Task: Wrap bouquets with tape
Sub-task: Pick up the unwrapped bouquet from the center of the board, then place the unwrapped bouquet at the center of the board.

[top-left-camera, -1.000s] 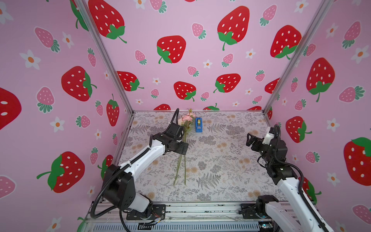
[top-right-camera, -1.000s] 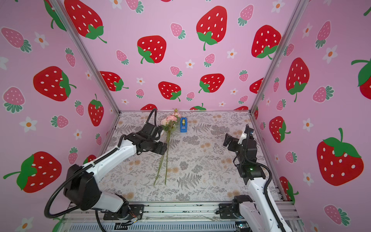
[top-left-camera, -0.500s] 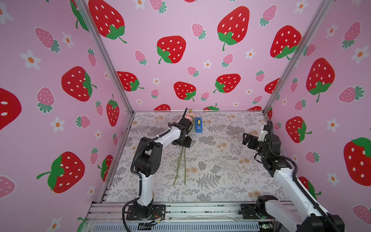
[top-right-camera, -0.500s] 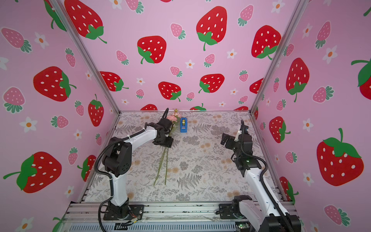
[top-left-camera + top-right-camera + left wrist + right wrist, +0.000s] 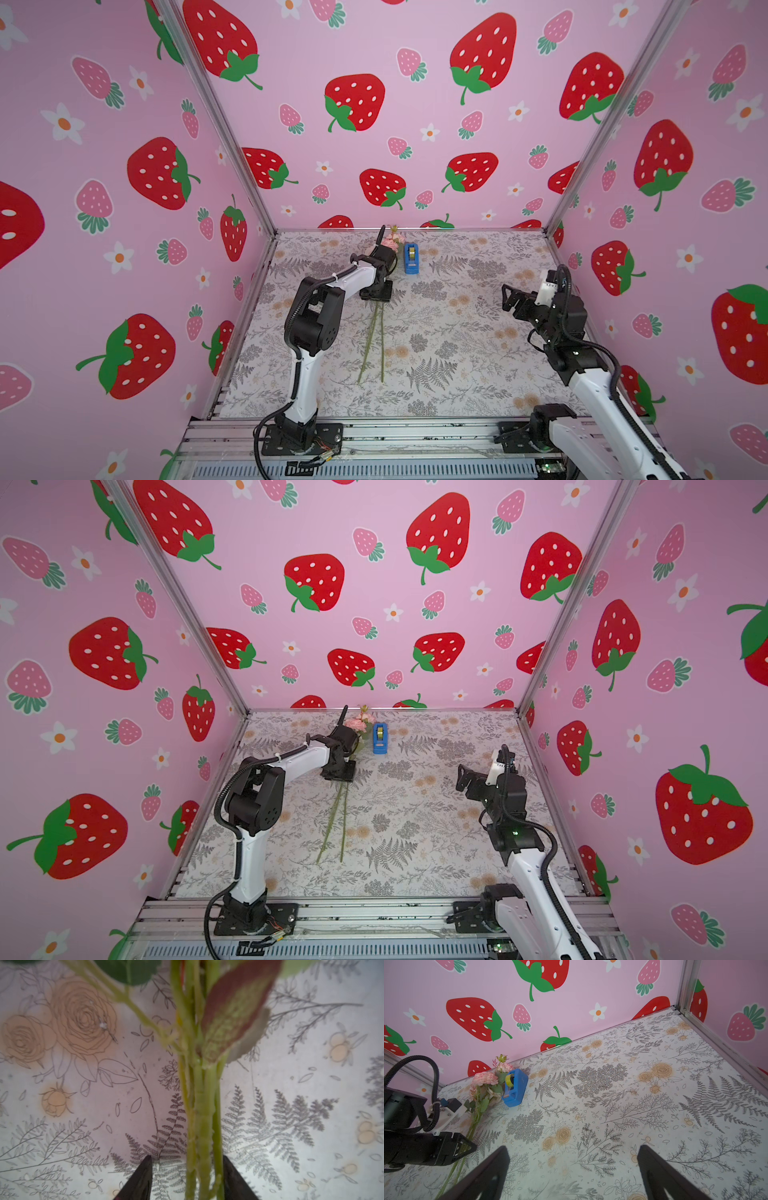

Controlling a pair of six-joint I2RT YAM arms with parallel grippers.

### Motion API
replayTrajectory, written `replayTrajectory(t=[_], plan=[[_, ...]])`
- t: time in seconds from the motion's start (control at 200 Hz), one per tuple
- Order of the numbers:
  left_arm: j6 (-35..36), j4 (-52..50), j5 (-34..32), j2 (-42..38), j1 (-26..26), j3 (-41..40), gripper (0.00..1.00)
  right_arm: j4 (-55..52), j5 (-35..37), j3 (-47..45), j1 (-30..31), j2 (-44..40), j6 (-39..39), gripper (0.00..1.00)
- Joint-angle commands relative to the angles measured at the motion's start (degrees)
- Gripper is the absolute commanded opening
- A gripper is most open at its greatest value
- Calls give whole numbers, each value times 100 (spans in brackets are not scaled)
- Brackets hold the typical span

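Left claw (image 5: 187, 1156) has shifted slightly along the bouquets (image 5: 485, 1078); half-closed, it straddles their stems (image 5: 204, 1126) crosswise, not yet gripping. Right claw (image 5: 573, 1147) stands open, farther off.

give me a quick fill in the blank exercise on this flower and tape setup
1. The tape dispenser is coloured ____.
2. The left end effector has one finger on each side of the green ____ of the bouquet.
3. The right end effector is open over the table and holds ____.

Missing words: blue; stems; nothing
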Motion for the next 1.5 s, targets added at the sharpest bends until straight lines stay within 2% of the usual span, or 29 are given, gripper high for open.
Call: replayTrajectory(t=[0.0,0.15,0.42,0.58,0.62,0.8,1.056,1.291,1.386,1.411,1.441,1.491], plan=[[-126,-80,-231,156,-25,133,49,98,196,-62,32,-136,-3,100],[-21,68,-239,231,-79,35,41,108,131,-101,33,-164,79,100],[180,258,-74,212,-101,-196,16,-49,212,-27,27,-316,-97,100],[353,133,-144,3,-56,-250,7,-103,171,77,35,-513,-340,100],[407,121,-171,-92,-33,-279,0,-121,180,119,33,-543,-384,100],[666,204,-14,-910,285,-689,0,-44,12,336,30,-554,-723,100],[2416,861,234,-2829,340,-1804,0,388,-243,659,30,-252,-710,100],[4009,819,965,-3749,300,-2220,0,265,-31,1268,35,144,-573,100],[4971,720,1663,-3853,173,-2250,0,168,283,1586,36,161,-565,100],[5285,742,1682,-3853,92,-2265,0,154,394,1653,30,131,-563,100],[5604,795,1617,-3800,-22,-2266,0,26,704,1793,39,94,-604,93],[6014,837,1485,-3639,-186,-2187,0,-243,1308,2005,37,78,-530,93]])
